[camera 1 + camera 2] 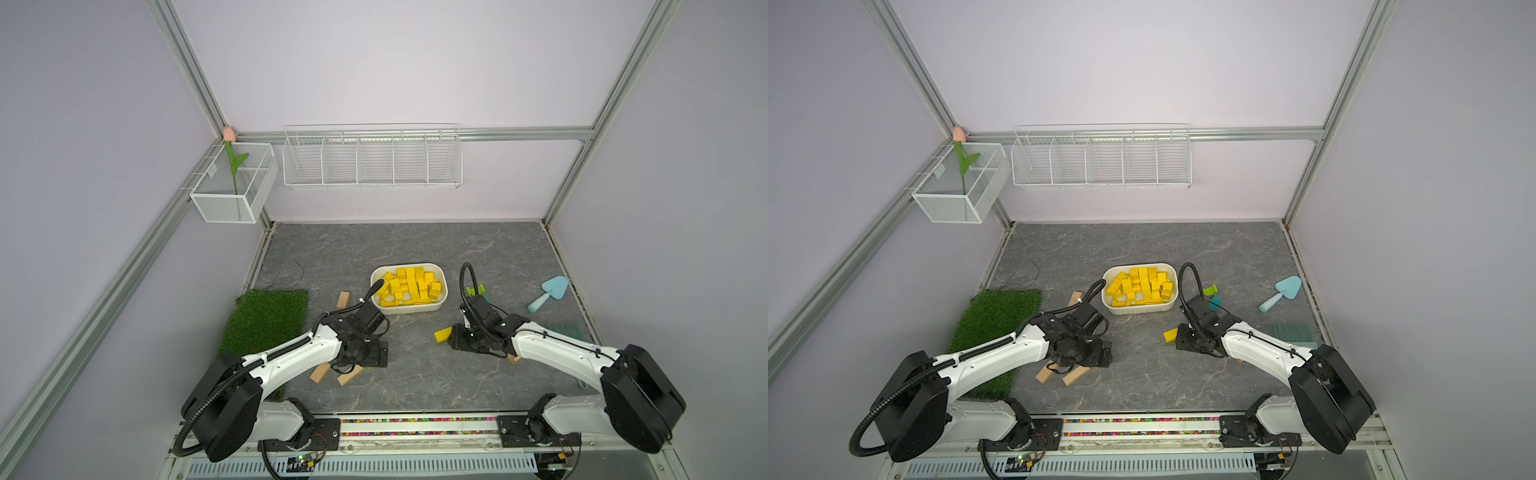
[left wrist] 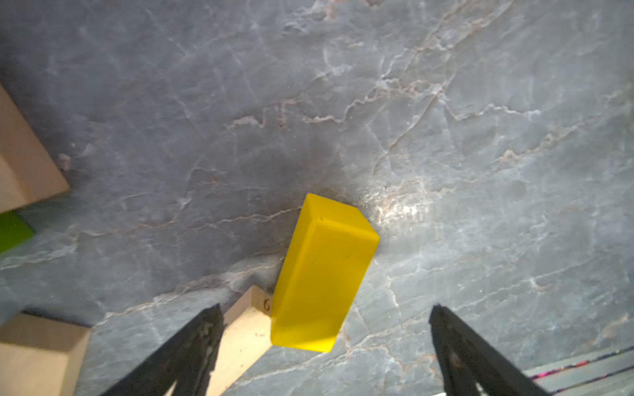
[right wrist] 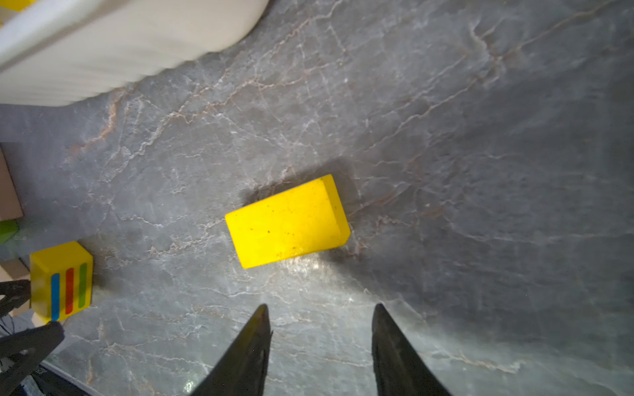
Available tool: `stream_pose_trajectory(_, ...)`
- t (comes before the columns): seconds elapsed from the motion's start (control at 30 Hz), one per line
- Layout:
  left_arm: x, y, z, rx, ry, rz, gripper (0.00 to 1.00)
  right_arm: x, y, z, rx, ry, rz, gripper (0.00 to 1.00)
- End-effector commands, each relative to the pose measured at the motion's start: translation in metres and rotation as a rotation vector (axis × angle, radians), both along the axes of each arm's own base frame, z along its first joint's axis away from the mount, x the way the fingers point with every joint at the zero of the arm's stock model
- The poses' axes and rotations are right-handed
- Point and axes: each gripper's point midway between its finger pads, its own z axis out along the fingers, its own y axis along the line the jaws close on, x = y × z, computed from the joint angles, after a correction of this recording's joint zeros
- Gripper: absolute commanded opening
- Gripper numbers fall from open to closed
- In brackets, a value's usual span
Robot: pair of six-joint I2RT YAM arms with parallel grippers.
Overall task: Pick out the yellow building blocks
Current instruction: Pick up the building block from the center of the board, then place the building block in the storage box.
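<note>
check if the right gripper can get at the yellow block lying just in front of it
Probably yes: the right gripper has its jaws apart, and the yellow block lies flat on bare table just ahead, nothing between them or touching it.

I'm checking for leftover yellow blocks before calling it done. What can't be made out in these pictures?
Both top views: the left arm's wrist hides the left pincer and the yellow wooden brick under it.
A top view: the right arm's cable crosses the green and blue painted blocks.
Right wrist view: white plastic tub blurred, cut by the edge.
</note>
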Motion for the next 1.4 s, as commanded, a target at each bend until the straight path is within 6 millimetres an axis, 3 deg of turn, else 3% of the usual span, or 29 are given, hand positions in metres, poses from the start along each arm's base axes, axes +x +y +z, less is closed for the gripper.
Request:
stream_pose_trajectory(0.0,0.007,-0.001,-0.002,0.025,-0.016,0.002,0.8,-0.001,0.0,0.003,0.036,-0.013,-0.016,0.5)
stream_pose_trajectory(0.17,0.013,-0.009,-0.01,0.07,0.018,-0.038,0.27,-0.001,-0.003,0.003,0.043,-0.017,-0.025,0.49)
stream_pose_trajectory(0.23,0.018,-0.013,-0.006,0.076,0.001,-0.046,0.0,-0.001,-0.004,0.003,0.048,-0.018,-0.028,0.49)
stream_pose_trajectory(0.37,0.042,-0.023,0.029,0.075,-0.089,-0.061,0.0,-0.001,-0.006,0.004,0.057,-0.03,-0.04,0.49)
stream_pose_trajectory(0.5,0.083,-0.055,0.082,0.053,-0.197,-0.099,0.0,-0.001,-0.002,0.004,0.065,-0.014,-0.027,0.49)
stream_pose_trajectory(0.57,0.107,-0.069,0.099,0.073,-0.238,-0.121,0.0,0.001,-0.001,0.004,0.057,0.0,-0.023,0.47)
stream_pose_trajectory(0.67,0.141,-0.091,0.106,0.115,-0.265,-0.176,0.0,0.003,-0.003,0.004,0.047,0.001,-0.033,0.46)
stream_pose_trajectory(0.73,0.16,-0.103,0.097,0.127,-0.248,-0.204,0.0,0.003,-0.006,0.004,0.042,-0.001,-0.04,0.46)
stream_pose_trajectory(0.9,0.188,-0.113,0.07,0.151,-0.218,-0.245,0.16,0.007,-0.008,0.006,0.04,0.002,-0.056,0.48)
stream_pose_trajectory(1.0,0.195,-0.117,0.07,0.132,-0.234,-0.244,0.35,0.011,-0.005,0.011,0.032,0.032,-0.074,0.52)
stream_pose_trajectory(1.1,0.196,-0.12,0.091,0.08,-0.296,-0.225,0.45,0.013,0.003,0.012,0.059,0.097,-0.134,0.54)
stream_pose_trajectory(1.13,0.196,-0.119,0.102,0.055,-0.323,-0.211,0.58,0.014,0.006,0.012,0.067,0.126,-0.163,0.54)
stream_pose_trajectory(1.17,0.194,-0.119,0.11,0.03,-0.345,-0.205,0.83,0.015,0.009,0.011,0.074,0.151,-0.182,0.54)
stream_pose_trajectory(1.2,0.191,-0.119,0.123,-0.005,-0.374,-0.199,1.0,0.016,0.011,0.011,0.073,0.18,-0.213,0.55)
stream_pose_trajectory(1.37,0.167,-0.101,0.163,-0.095,-0.455,-0.169,1.0,0.021,0.014,0.008,0.032,0.298,-0.35,0.55)
